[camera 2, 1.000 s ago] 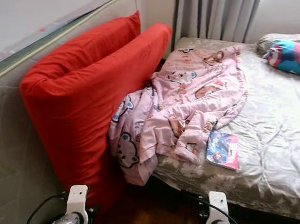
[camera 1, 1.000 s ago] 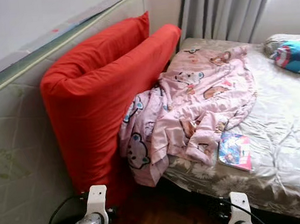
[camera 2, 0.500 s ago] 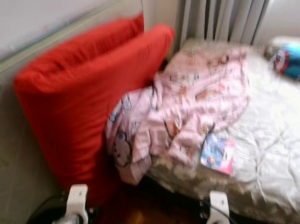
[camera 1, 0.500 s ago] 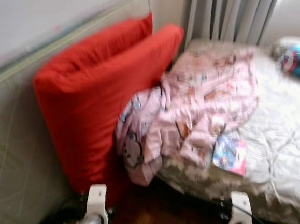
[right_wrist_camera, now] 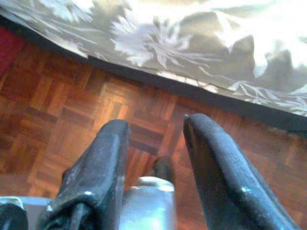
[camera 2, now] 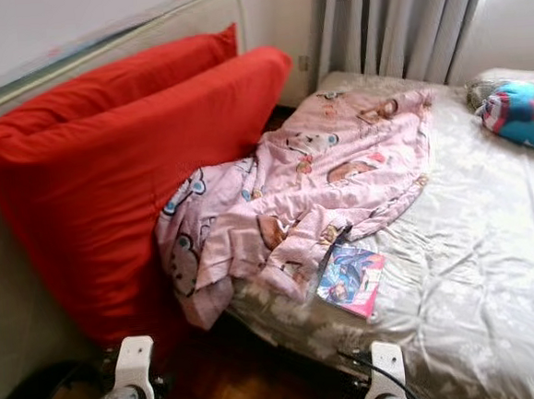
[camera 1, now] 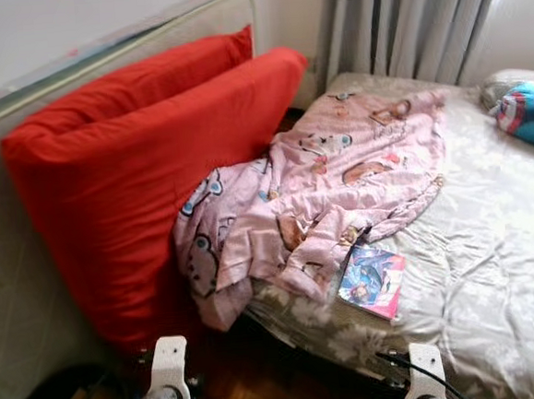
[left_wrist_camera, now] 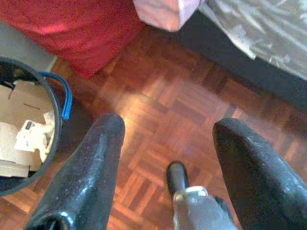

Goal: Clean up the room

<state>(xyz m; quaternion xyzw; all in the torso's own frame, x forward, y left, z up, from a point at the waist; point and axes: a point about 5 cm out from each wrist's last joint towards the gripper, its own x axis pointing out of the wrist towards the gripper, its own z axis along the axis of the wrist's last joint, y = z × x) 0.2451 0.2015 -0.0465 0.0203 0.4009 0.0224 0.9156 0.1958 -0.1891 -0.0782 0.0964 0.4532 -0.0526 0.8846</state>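
The bed (camera 1: 501,236) carries a rumpled pink blanket (camera 1: 340,184) spilling over its near corner against the big red cushion (camera 1: 126,174). A colourful book (camera 1: 373,281) lies just beside the blanket's edge. Below, over the parquet floor (left_wrist_camera: 168,110), the left pincer (left_wrist_camera: 168,143) and right pincer (right_wrist_camera: 156,143) hang with fingers apart, gripping nothing, a bin (left_wrist_camera: 24,129) near the left one.

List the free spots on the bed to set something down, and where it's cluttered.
Free: the bare sheet between the pink blanket, the book and the blue pillow, and the strip along the bed's near edge, right of the book. Crowded: the blanket covers the bed's left side, against the red cushions.
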